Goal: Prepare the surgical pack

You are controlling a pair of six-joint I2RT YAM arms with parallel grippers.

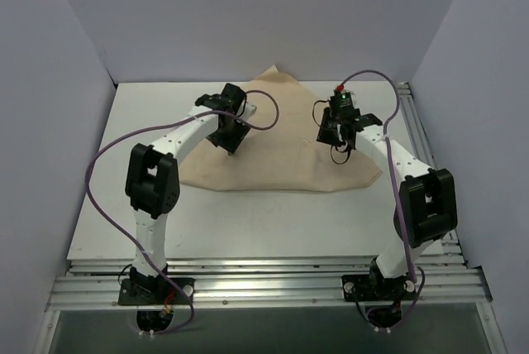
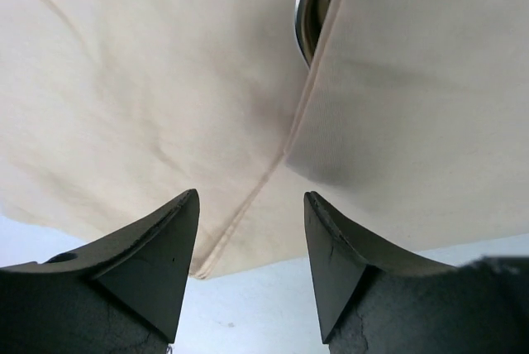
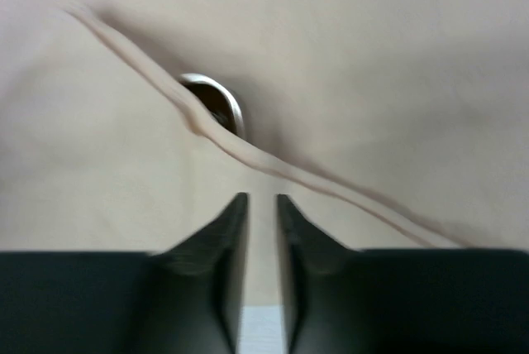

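The tan cloth sheet (image 1: 281, 168) of the surgical pack lies spread on the white table, one corner pointing at the back wall. My left gripper (image 1: 229, 141) hovers over its left part, open and empty; in the left wrist view (image 2: 252, 195) it is above the cloth's hemmed edge (image 2: 240, 213). A cloth flap (image 2: 413, 81) covers a shiny steel tray, only a curved rim (image 2: 311, 7) showing. My right gripper (image 1: 339, 141) is over the cloth's right part, its jaws almost closed with a thin slit (image 3: 261, 197), holding nothing. The tray rim (image 3: 221, 104) peeks from under a fold. Forceps, gauze and green packets are hidden.
The white table (image 1: 273, 222) has bare surface in front of the cloth and on the left. White walls close in the back and both sides. A metal rail (image 1: 417, 135) runs along the table's right edge. Purple cables loop off both arms.
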